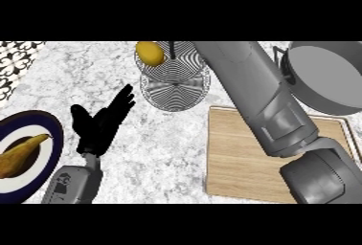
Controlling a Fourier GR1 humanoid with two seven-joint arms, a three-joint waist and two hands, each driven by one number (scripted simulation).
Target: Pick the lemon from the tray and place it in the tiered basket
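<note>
From my head camera I see the right forearm [265, 105] stretch across the wooden tray [233, 158] toward the wire tiered basket [173, 91]; its hand is hidden, so I cannot tell its fingers. The left hand [99, 124] rests open, fingers spread. The lemon [150, 52] sits in the basket.

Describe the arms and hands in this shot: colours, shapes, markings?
Both forearms are smooth grey, built from rounded, blocky shell segments. The left hand is plain black, with slim fingers and a thumb. The left forearm carries a small dark marking near its lower end. The right hand is out of view.
</note>
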